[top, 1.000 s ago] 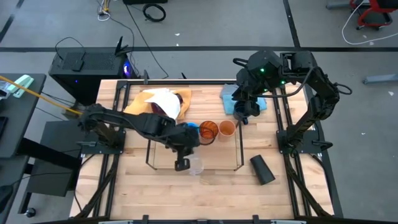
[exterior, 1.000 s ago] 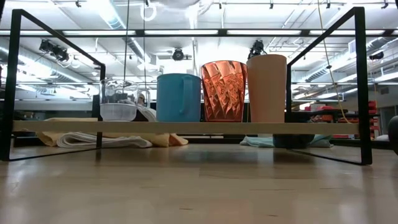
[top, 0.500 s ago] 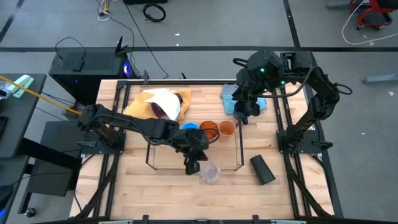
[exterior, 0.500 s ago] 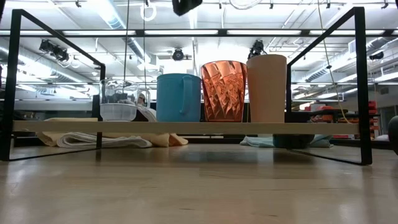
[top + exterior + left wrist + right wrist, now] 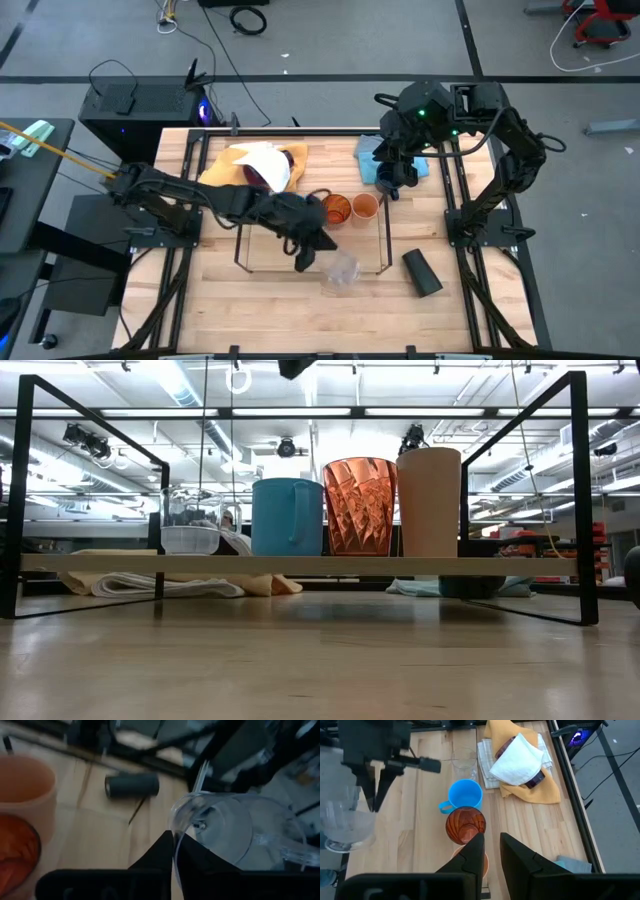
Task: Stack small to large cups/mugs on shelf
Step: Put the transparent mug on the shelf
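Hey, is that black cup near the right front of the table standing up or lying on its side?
Lying on its side. The black cup shows its long flank from above, and the left wrist view shows it flat on the table.

Lab: ceiling strip lights (image 5: 300, 412), floor cables (image 5: 248, 18).

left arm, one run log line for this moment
left tool: shut on clear cup rim | cup: lifted | right tool: waiting above shelf

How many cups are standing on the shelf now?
4, in one row on the shelf: clear cup, light-blue mug, amber tumbler, orange cup. The left pincer holds another clear mug, raised. Others may be hidden.
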{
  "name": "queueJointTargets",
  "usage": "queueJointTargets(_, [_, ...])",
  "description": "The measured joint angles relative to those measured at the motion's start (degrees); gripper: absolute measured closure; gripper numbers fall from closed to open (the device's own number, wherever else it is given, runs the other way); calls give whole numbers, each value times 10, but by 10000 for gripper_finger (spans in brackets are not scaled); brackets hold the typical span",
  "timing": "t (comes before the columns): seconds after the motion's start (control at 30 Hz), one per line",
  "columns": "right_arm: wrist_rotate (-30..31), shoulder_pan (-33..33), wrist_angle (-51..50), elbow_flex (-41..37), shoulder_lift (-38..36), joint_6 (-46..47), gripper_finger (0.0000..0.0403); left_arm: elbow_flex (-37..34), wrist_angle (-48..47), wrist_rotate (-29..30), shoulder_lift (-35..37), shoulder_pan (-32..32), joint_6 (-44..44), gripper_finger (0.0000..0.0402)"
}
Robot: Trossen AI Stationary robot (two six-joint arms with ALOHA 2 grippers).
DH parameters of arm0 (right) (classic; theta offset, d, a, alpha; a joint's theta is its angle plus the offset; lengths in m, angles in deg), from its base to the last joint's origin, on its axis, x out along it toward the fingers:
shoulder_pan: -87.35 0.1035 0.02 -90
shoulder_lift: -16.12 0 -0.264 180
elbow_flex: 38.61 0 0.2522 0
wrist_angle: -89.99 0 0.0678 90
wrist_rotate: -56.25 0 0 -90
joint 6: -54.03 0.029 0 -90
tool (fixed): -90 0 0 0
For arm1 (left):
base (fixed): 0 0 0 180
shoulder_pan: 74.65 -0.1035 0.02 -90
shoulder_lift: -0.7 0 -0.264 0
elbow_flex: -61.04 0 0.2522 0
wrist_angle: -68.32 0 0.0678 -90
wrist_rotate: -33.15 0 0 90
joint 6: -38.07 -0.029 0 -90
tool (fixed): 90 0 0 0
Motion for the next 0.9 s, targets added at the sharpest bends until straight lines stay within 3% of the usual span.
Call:
queueJointTargets(0.17, [0, 0, 0, 0, 0, 0, 334, -69, 86, 8, 35, -5, 18, 393])
queueJointTargets(0.27, [0, 0, 0, 0, 0, 1, 334, -99, 92, 8, 56, -4, 29, 391])
queueJointTargets(0.63, [0, 0, 0, 0, 0, 7, 334, -179, 22, 8, 148, 0, 51, 391])
queueJointTargets(0.77, [0, 0, 0, 0, 0, 9, 334, -217, -10, 28, 195, -1, 68, 380])
queueJointTargets(0.9, [0, 0, 6, 0, 1, 9, 334, -244, -28, 49, 223, -2, 75, 393])
